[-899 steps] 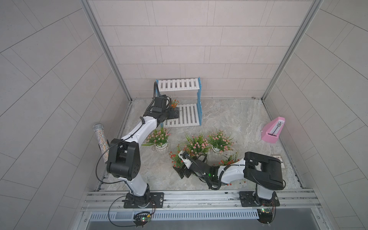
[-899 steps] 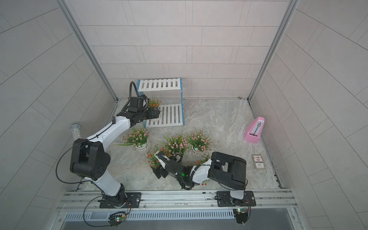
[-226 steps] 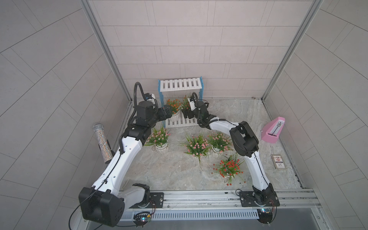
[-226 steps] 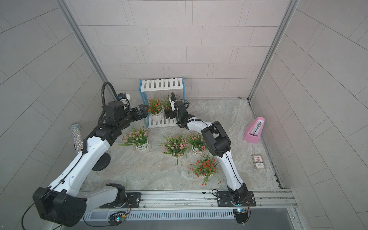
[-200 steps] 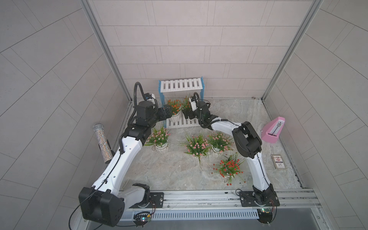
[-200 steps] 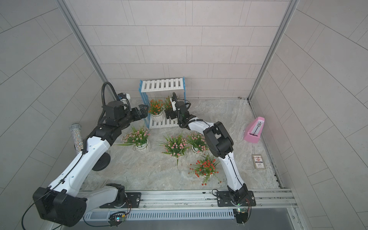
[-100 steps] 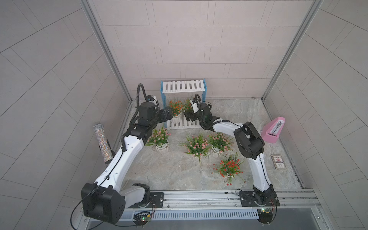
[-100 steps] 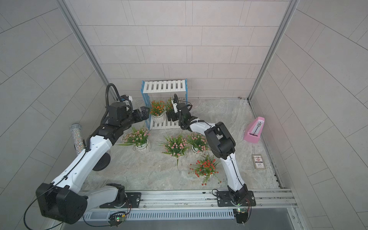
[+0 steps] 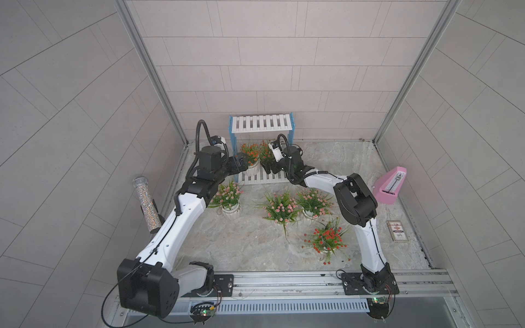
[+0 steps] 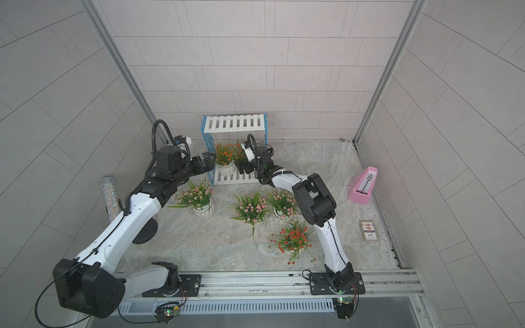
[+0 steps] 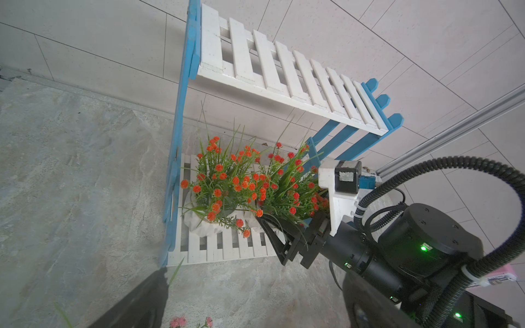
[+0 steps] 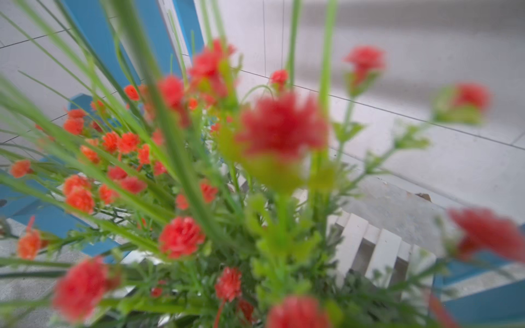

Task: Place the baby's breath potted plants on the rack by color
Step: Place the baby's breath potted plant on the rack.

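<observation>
The rack (image 9: 260, 127) (image 10: 234, 123) (image 11: 284, 76) stands at the back wall. Two red-orange baby's breath potted plants (image 9: 249, 152) (image 9: 265, 150) (image 11: 221, 181) (image 11: 287, 181) sit side by side on its lower shelf. My right gripper (image 9: 268, 168) (image 10: 243, 167) is open, its jaws on either side of the right-hand pot; blurred red blossoms (image 12: 281, 125) hide them in the right wrist view. My left gripper (image 9: 241, 164) (image 10: 210, 162) is open and empty, just left of the rack. Three pink plants (image 9: 228, 196) (image 9: 281, 208) (image 9: 312, 201) and one red plant (image 9: 326, 238) stand on the table.
A pink metronome (image 9: 390, 184) stands at the right wall, with a small card box (image 9: 397, 231) in front of it. A glittery cylinder (image 9: 145, 204) stands at the left wall. Tiled walls close in the back and both sides.
Since the oldest frames my right arm has brought a second red plant from the front to the lower shelf. In the last second the rack has shifted slightly right; both grippers have stayed wide.
</observation>
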